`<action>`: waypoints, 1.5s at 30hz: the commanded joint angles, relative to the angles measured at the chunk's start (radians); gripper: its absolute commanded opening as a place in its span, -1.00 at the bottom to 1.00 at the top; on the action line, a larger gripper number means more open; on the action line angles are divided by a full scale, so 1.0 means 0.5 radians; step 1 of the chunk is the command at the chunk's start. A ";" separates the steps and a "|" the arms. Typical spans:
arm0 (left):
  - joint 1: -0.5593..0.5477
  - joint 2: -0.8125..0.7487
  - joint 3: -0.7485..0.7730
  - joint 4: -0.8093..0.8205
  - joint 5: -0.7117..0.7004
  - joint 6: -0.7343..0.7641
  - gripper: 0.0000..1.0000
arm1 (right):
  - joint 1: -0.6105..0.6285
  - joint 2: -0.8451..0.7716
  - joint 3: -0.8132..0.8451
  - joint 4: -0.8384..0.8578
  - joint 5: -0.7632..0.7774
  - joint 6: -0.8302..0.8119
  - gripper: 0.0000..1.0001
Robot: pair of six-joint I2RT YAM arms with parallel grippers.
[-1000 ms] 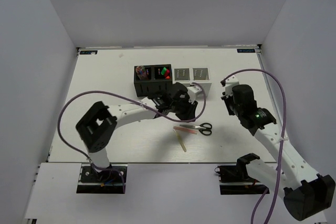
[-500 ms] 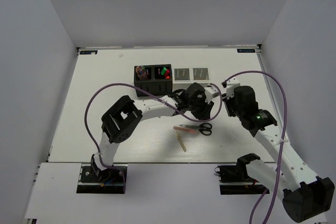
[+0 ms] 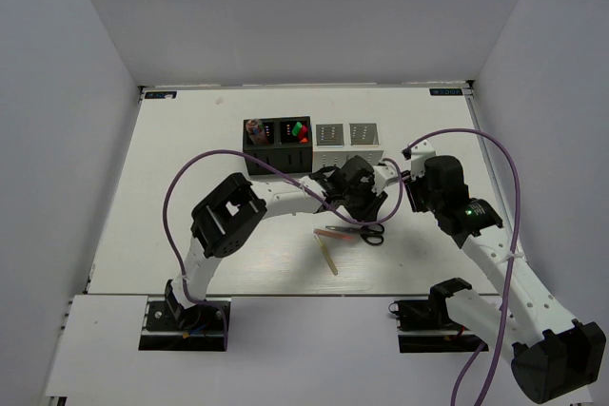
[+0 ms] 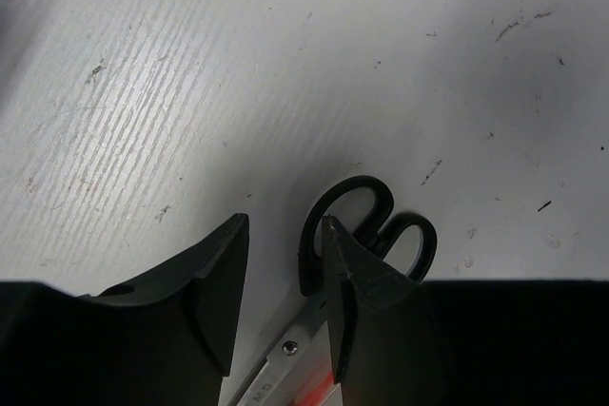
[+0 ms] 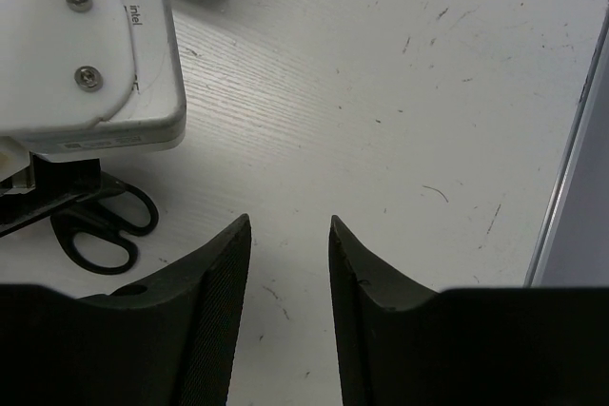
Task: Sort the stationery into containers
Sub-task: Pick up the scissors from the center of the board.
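Observation:
Black-handled scissors [image 3: 369,233] lie on the table with a thin pink stick [image 3: 335,232] along their blades and a pale wooden stick [image 3: 329,254] just below. My left gripper [image 3: 367,218] hangs low over the scissors [image 4: 373,221], open. Its jaws straddle the blade near the pivot, and one fingertip [image 4: 335,246] sits over a handle loop. My right gripper [image 5: 290,221] is open and empty over bare table to the right of the scissors [image 5: 95,227]. The containers [image 3: 312,145] stand in a row behind. Coloured highlighters [image 3: 299,130] sit in the second black one.
The left wrist's white camera housing [image 5: 90,54] is close to my right gripper's left side. The white containers [image 3: 347,135] stand just behind both grippers. The table's right edge [image 5: 571,159] runs near the right gripper. Purple cables loop over both arms.
The left arm has swung right from the containers and come down over the scissors. The right gripper has gone from shut to open and barely moved.

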 commanded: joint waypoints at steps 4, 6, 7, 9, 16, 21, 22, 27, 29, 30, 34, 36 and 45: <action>-0.016 0.010 0.052 -0.044 0.010 0.056 -0.05 | 0.006 -0.019 0.002 0.050 -0.055 0.007 -0.12; -0.022 0.016 0.049 -0.044 0.029 0.056 -0.05 | 0.000 -0.019 0.002 0.060 -0.052 0.007 -0.12; -0.022 0.017 0.046 -0.044 0.041 0.056 -0.05 | 0.000 -0.022 -0.001 0.057 -0.049 0.007 -0.12; -0.025 0.017 0.043 -0.038 0.041 0.053 -0.05 | 0.003 -0.019 -0.001 0.060 -0.046 0.004 -0.10; -0.043 0.041 0.027 -0.032 0.078 0.037 -0.05 | -0.003 -0.013 -0.004 0.066 -0.039 -0.002 -0.07; -0.061 0.072 0.030 -0.032 0.081 0.040 -0.05 | 0.000 -0.016 -0.001 0.069 -0.036 -0.005 -0.07; -0.068 0.072 0.036 -0.032 0.075 0.043 -0.05 | 0.000 -0.013 -0.004 0.063 -0.042 -0.002 -0.07; -0.095 0.099 0.055 -0.069 -0.050 0.111 -0.05 | 0.000 -0.022 -0.004 0.066 -0.046 -0.002 -0.04; -0.117 0.109 0.061 -0.087 -0.118 0.135 -0.05 | 0.000 -0.022 -0.007 0.060 -0.046 -0.002 -0.04; -0.132 0.118 0.067 -0.096 -0.137 0.135 -0.05 | 0.000 -0.025 -0.004 0.060 -0.046 -0.005 -0.04; -0.157 0.139 0.055 -0.142 -0.311 0.292 -0.05 | -0.003 -0.034 0.002 0.066 -0.049 -0.005 -0.01; -0.166 0.142 0.037 -0.142 -0.351 0.301 -0.05 | 0.000 -0.025 -0.001 0.060 -0.049 -0.002 -0.01; -0.166 0.148 -0.083 -0.161 -0.456 0.350 -0.10 | 0.000 -0.034 0.002 0.057 -0.052 -0.002 0.07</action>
